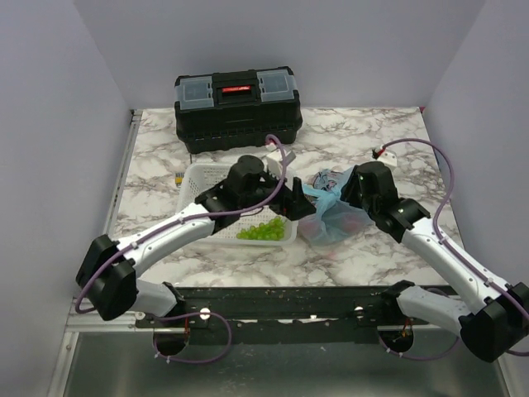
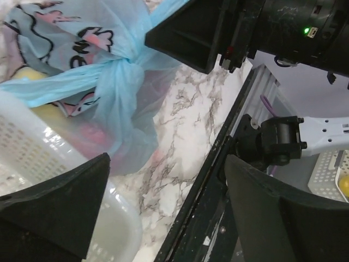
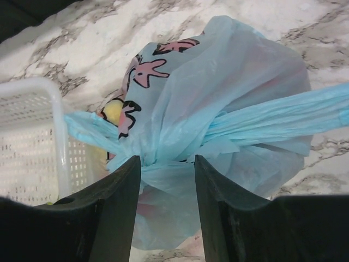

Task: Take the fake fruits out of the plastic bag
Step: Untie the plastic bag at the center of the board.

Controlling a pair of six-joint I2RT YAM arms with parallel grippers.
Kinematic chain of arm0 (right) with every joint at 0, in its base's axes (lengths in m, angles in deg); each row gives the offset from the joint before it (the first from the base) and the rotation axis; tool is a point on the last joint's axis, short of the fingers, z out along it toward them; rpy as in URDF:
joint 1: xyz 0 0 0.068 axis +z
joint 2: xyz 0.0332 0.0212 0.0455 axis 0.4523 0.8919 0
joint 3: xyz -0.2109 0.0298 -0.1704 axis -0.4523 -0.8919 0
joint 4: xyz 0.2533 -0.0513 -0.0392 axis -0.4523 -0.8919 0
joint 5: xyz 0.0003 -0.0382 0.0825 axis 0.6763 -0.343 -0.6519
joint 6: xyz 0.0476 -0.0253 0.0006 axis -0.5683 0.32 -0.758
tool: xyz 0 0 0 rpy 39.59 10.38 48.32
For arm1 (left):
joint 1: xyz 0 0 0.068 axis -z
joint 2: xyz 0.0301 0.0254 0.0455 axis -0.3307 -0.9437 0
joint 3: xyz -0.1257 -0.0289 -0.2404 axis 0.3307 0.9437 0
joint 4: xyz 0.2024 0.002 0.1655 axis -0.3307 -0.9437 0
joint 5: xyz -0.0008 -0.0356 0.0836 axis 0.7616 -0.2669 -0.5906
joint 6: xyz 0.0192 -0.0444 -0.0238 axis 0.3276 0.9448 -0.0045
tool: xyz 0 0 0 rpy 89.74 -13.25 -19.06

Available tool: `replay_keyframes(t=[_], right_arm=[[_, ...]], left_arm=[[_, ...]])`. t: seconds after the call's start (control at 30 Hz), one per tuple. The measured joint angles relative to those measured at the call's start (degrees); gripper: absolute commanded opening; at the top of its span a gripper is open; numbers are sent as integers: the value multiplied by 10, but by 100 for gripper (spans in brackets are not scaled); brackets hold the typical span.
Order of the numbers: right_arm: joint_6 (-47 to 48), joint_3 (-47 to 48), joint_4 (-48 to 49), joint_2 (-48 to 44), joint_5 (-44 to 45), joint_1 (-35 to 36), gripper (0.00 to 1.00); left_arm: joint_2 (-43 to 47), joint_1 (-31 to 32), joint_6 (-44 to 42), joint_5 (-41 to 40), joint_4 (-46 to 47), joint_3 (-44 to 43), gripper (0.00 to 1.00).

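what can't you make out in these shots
- fake fruits: only yellow and reddish blurs through the plastic bag in both wrist views; kinds and count hidden.
- right tool: right wrist view, its fingers flank the bag's knot; whether they pinch it is unclear.
- top view: the bag's knot is too small to read.

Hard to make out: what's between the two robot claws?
The knotted blue plastic bag, in the top view: left gripper on one side, right gripper on the other. The right wrist view shows its tied neck between that gripper's fingers.
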Motion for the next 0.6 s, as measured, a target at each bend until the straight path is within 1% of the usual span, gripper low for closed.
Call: replay_keyframes(t=[0.03,0.1,0.17,0.23,0.3,0.37,0.5,0.6], right_arm=[[5,1,3,1,-8,0,47],[14,7,4,6,-20,-1,46],[20,16,7,14,-28,-7,46],[24,18,10,17,-36,-12,46],[25,18,12,18,-50,-19,46],[25,18,13,18,-63,-25,46],[23,18,14,18,-90,-39,50],[23,19,14,20,-108,-53,52]], left_arm=[[-10,9,0,-6,3,-5,74],[-44,33,-5,-23,8,-24,70],[-82,50,-14,-42,10,-49,71],[-118,62,-21,-59,10,-73,75],[-145,72,-30,-79,9,-89,75],[-162,76,-39,-95,9,-102,72],[-204,83,-60,-128,8,-136,67],[-232,86,-70,-139,7,-158,65]])
